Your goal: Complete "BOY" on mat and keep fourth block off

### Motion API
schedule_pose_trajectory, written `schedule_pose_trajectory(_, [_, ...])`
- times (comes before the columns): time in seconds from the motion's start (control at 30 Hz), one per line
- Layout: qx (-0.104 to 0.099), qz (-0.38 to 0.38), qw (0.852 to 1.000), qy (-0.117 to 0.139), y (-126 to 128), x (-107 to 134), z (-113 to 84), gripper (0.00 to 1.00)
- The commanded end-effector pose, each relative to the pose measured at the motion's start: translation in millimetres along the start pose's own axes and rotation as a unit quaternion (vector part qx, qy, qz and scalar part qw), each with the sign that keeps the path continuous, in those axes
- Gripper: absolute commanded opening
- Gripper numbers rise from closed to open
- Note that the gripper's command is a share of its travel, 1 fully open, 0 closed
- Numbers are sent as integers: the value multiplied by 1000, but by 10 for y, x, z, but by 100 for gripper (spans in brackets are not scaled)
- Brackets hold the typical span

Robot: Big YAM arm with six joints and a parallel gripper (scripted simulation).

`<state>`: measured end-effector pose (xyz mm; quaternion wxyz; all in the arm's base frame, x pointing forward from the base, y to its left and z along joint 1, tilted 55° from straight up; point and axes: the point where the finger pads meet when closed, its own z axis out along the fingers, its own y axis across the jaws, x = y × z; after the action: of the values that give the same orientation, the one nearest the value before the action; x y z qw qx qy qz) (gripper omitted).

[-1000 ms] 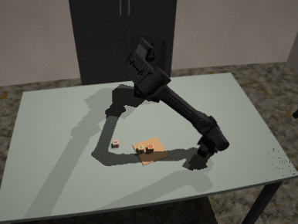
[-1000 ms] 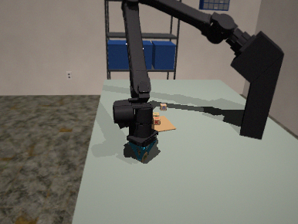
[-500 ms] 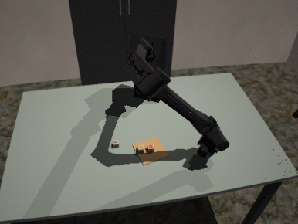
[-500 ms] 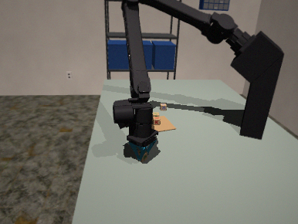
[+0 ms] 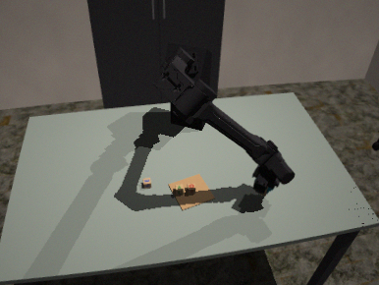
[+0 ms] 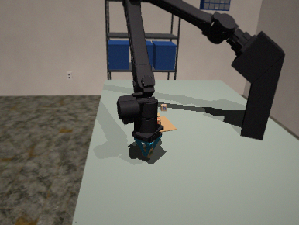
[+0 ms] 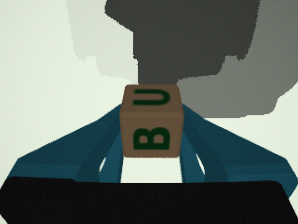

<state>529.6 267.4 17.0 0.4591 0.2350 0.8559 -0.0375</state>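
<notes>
The gripper [image 6: 147,152] pinches a wooden letter block [image 7: 150,124] between its teal fingers, off the mat and just above the pale table [image 5: 304,147]. Green letters B and U show on two of the block's faces in the wrist view. On the tan mat [image 5: 198,199] sit two blocks [image 5: 185,189] side by side; a fourth block [image 5: 146,183] lies apart beside it.

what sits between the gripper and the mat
Nothing: in the top view only bare table in arm shadow separates the gripper, shut on a lettered block, from the mat.
</notes>
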Motion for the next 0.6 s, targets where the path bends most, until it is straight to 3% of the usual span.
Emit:
schedule_pose_trajectory(0.0, [-20, 14, 1000, -4, 138, -113, -456, 27])
schedule_pose_trajectory(0.13, [-20, 15, 1000, -4, 126, -111, -729, 27])
schedule_pose_trajectory(0.27, [-21, 16, 1000, -5, 140, -126, -876, 27])
schedule_pose_trajectory(0.3, [-5, 27, 1000, -8, 16, -242, -747, 27])
schedule_pose_trajectory(0.37, [-5, 27, 1000, -8, 16, -242, -747, 27])
schedule_pose_trajectory(0.4, [4, 14, 1000, -1, -29, -88, -655, 27])
schedule_pose_trajectory(0.57, [-7, 16, 1000, -2, 73, -77, -717, 27])
